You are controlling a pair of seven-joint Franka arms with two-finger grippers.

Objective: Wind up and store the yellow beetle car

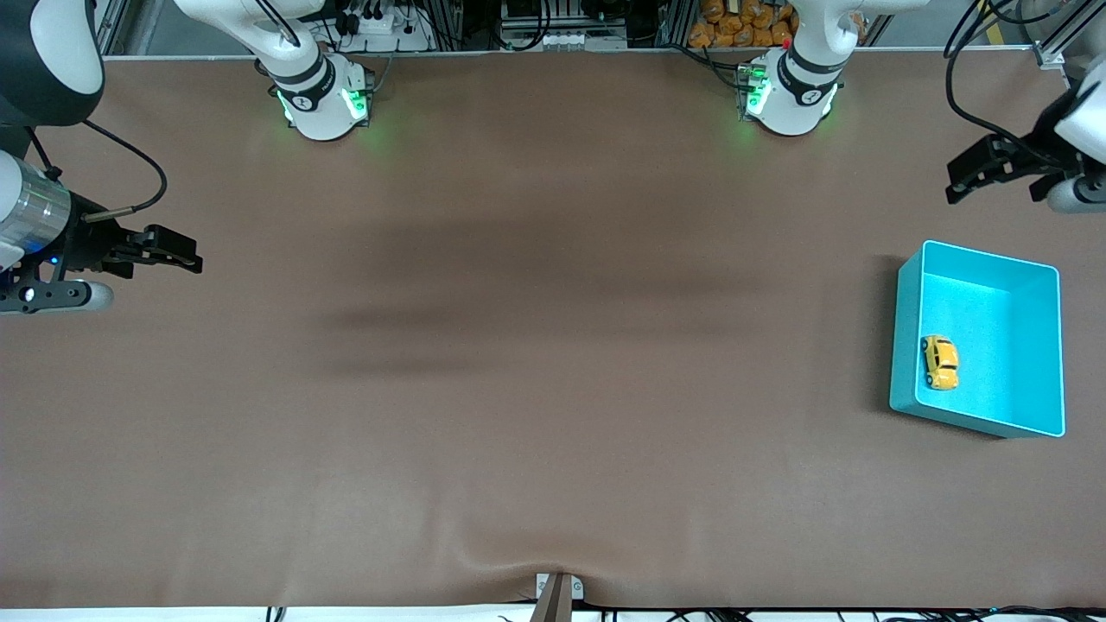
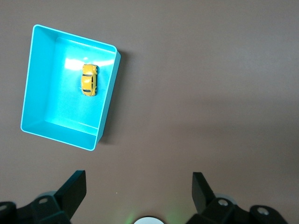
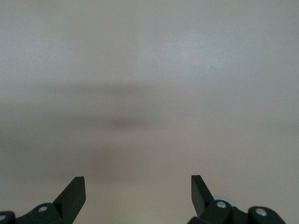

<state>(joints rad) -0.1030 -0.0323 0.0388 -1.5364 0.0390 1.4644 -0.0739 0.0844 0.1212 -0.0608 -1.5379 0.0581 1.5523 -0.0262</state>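
Note:
The yellow beetle car (image 1: 940, 362) (image 2: 88, 80) rests on its wheels inside the turquoise bin (image 1: 1045, 345) (image 2: 35, 88), close to the bin wall that faces the table's middle. My left gripper (image 1: 959, 181) (image 2: 139, 182) hangs open and empty in the air over bare table at the left arm's end, apart from the bin. My right gripper (image 1: 186, 255) (image 3: 138, 184) hangs open and empty over bare table at the right arm's end, and the car is out of its wrist view.
The brown table cover (image 1: 536, 345) bears only the bin. Both arm bases (image 1: 324, 104) (image 1: 791, 95) stand along the table edge farthest from the front camera. A small bracket (image 1: 557, 592) sits at the edge nearest it.

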